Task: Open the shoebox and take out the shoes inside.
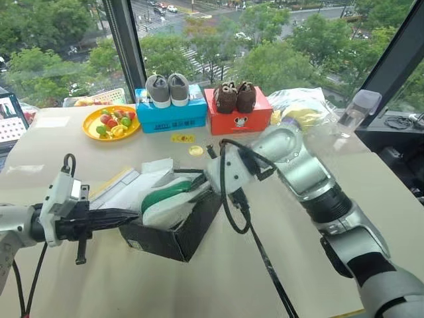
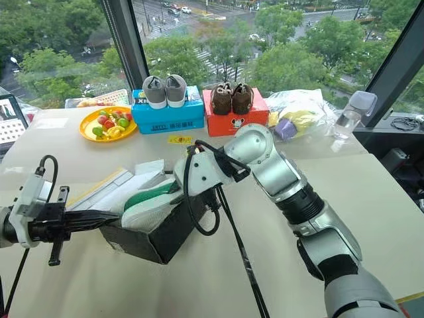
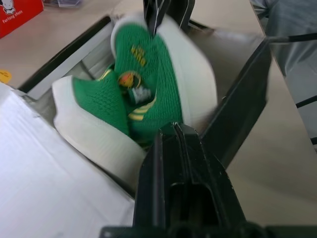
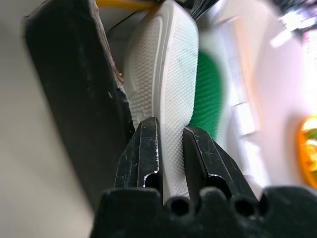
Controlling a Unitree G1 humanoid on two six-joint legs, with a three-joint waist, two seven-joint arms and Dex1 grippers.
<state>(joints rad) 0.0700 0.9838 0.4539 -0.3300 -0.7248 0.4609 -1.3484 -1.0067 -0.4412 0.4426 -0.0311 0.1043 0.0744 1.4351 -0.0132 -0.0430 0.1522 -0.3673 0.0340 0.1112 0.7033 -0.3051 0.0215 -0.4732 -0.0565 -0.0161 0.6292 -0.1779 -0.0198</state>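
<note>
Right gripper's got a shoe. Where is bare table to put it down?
Bare table lies right of the shoebox, past the right arm, and also nearer the robot, in front of the shoebox. The far edge is crowded: fruit plate, blue box, red box, plastic bags.

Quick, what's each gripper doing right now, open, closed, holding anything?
Left gripper: shut, fingers together at the shoebox wall, holding nothing visible.
Right gripper: shut on a green shoe, pinching its white sole.
</note>
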